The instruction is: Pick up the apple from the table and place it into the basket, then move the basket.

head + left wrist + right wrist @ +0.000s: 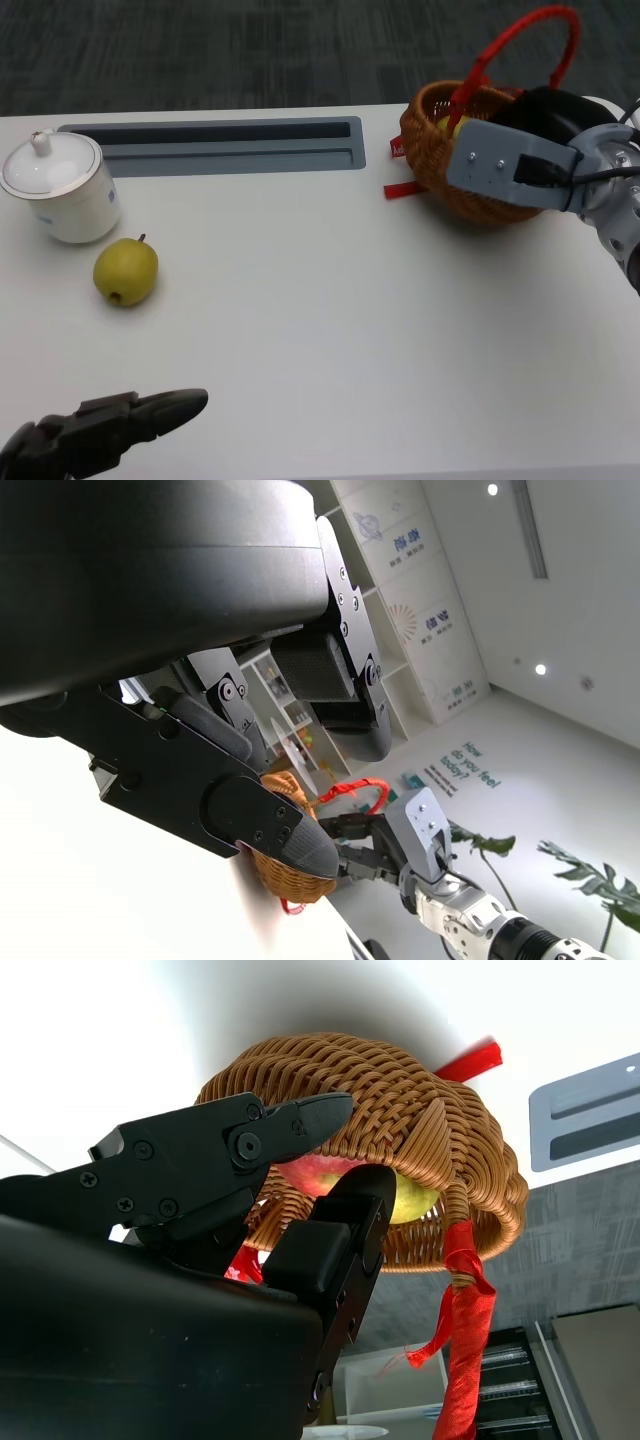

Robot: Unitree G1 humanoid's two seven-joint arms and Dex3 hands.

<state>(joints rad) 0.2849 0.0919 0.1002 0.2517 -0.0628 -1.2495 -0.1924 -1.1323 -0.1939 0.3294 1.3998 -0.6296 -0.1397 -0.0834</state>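
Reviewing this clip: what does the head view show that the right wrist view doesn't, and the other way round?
Only the head view shows the pear, the white lidded cup and the left robot hand low over the table. Only the right wrist view shows the apple clearly, lying inside the basket beyond the right robot hand, whose fingers are spread. Both show the wicker basket with its red handle and the right arm by it.
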